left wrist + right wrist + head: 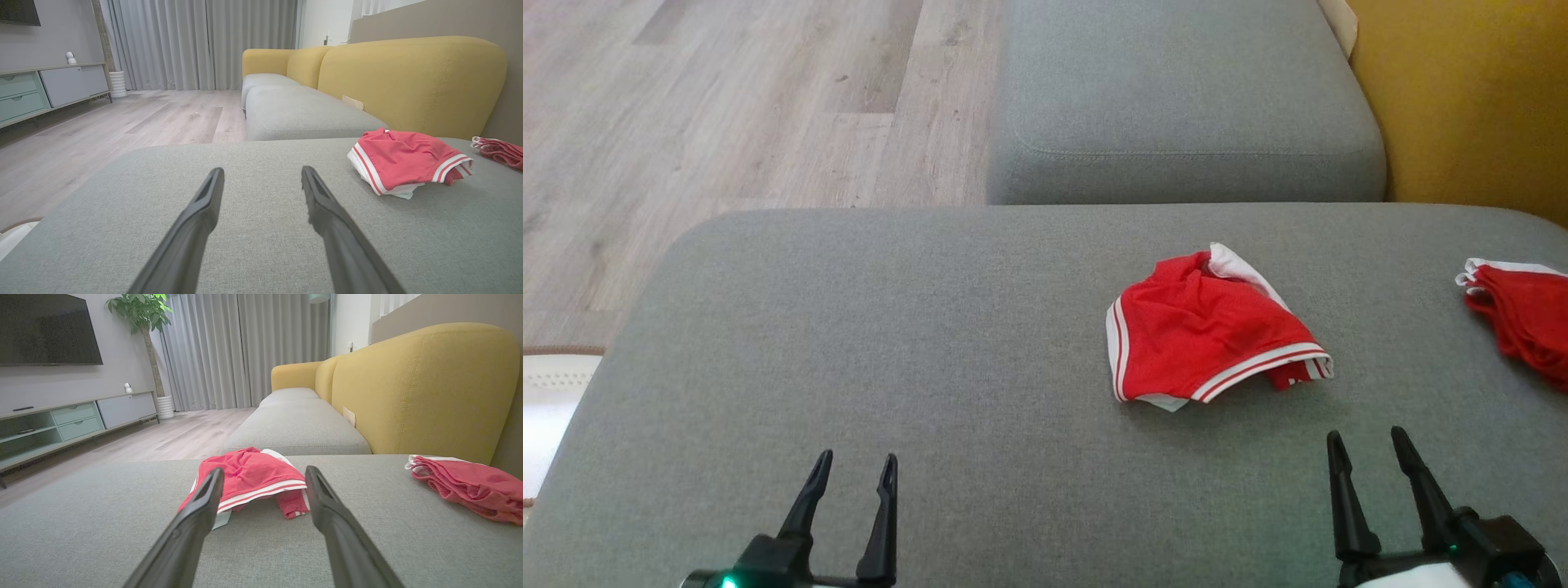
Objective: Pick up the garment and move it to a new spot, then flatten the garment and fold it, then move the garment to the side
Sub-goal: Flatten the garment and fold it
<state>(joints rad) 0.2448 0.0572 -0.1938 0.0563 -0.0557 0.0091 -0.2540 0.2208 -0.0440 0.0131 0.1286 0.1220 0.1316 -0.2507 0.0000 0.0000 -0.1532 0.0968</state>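
**Grey cushion, two red garments, two grippers**

Cushion (931, 327): grey, broad, flat.
Garment (1209, 335): red, white stripes, crumpled, lying right of the cushion's middle.
Second garment (1523, 318): red, bunched at the cushion's right edge.
Left gripper (859, 456), right gripper (1365, 433): fingers spread, empty, clear of both garments.

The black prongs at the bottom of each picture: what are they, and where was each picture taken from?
They are the fingers of a two-armed robot's pincers. The head view looks down from its head: left pincer and right pincer, both open, holding nothing. The other two pictures come from cameras on each wrist, looking along that arm's own fingers. On the grey cushion lies a crumpled red garment with white trim, just ahead of the right pincer, and a second red garment farther right.
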